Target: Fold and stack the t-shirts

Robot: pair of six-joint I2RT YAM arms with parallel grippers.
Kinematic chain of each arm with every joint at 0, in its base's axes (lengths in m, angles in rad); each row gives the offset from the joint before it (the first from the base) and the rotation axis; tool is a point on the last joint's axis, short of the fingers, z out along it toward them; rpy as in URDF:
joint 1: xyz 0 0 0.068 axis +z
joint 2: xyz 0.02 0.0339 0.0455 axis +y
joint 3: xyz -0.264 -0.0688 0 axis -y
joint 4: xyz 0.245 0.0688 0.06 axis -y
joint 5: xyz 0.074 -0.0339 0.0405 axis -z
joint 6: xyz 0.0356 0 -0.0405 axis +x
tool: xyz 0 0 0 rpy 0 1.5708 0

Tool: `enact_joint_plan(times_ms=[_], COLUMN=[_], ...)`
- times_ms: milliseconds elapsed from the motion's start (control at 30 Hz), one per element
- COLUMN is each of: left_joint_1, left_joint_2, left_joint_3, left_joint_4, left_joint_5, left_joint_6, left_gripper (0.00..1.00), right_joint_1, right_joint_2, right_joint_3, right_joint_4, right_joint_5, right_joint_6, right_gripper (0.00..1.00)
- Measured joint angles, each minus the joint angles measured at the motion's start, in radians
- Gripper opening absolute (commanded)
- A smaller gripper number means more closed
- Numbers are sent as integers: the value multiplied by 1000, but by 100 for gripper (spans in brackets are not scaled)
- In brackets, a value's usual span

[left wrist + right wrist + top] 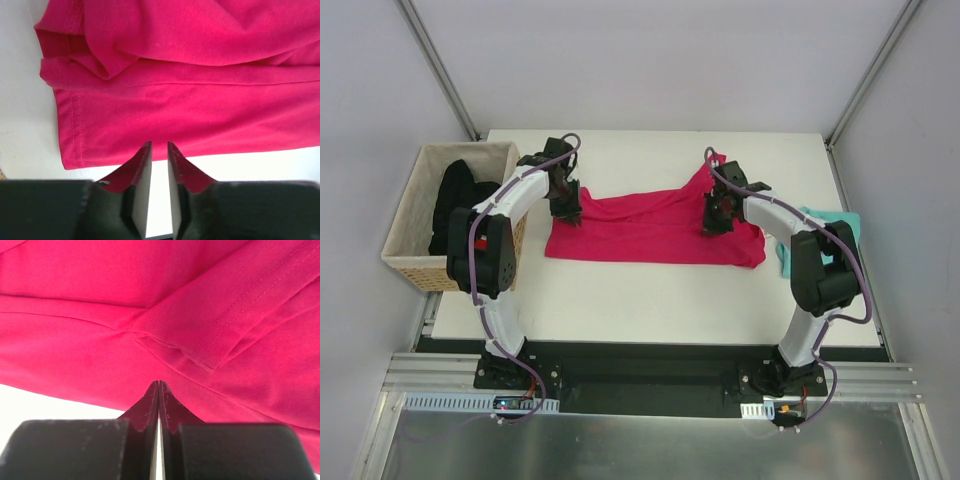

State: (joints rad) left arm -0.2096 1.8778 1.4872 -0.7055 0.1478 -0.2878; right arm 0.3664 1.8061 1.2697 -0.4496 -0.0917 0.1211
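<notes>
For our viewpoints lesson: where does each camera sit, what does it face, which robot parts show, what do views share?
Top external: above, behind the bases, looking down at the table; left arm, right arm whole.
Left wrist: wrist-mounted, facing the pink t-shirt's hemmed edge; left gripper slightly open.
Right wrist: wrist-mounted, close over that shirt; right gripper shut.
Shared: pink t-shirt, all three.

Left tool [159,144] slightly parted, right tool [158,383] closed, both lowered.

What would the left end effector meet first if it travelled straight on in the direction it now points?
The pink t-shirt: its near edge lies directly ahead of the left end effector, whose fingers stand slightly apart. The tips may already be over the cloth, since depth is unclear in the wrist view.
</notes>
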Motion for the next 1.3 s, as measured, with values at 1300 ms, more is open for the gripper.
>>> enact_joint_plan(times_ms=[1300], left_joint_1=[2], left_joint_2=[115], left_joint_3=[-26], left_joint_4=[22], left_joint_5=[-20], left_joint_6=[-3], left_gripper=[0], right_joint_1=[-10], right_joint_2=[66], right_joint_3=[-41], right_joint_4=[72], right_joint_5=[-97], right_joint_6=[78], right_gripper=[1])
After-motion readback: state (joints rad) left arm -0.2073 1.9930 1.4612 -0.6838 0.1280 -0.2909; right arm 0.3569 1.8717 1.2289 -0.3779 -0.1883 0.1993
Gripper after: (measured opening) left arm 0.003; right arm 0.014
